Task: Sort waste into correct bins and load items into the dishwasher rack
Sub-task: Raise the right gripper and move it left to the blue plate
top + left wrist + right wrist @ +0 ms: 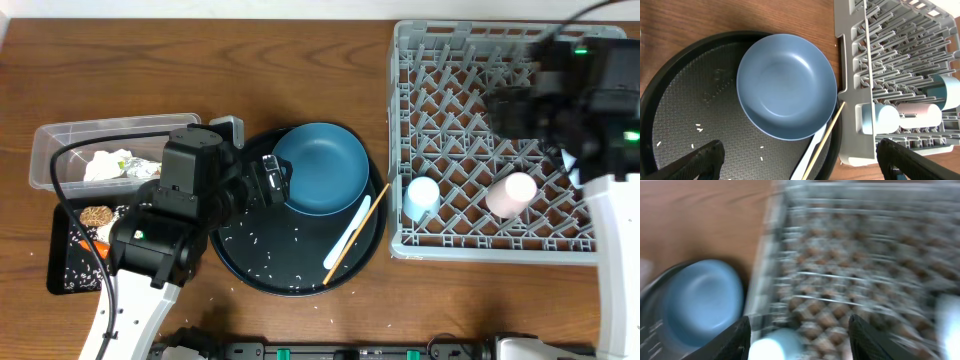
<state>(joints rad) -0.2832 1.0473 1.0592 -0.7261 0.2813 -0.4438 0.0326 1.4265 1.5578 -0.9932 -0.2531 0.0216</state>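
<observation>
The light is even and bright, with soft shadows on the counter (300,60) and a mild sheen on the plate (785,85). The left wrist view is sharp. The right wrist view is all smeared by blur; overhead, the right arm (590,85) is blurred too.

You have 1 large round black tray (250,272) lying flat on the brown wood-grain table (300,60), left of centre and near the front edge. Your left wrist view shows its raised rim and finely textured floor. In your right wrist view it is only a dark blurred arc at the lower left.
</observation>
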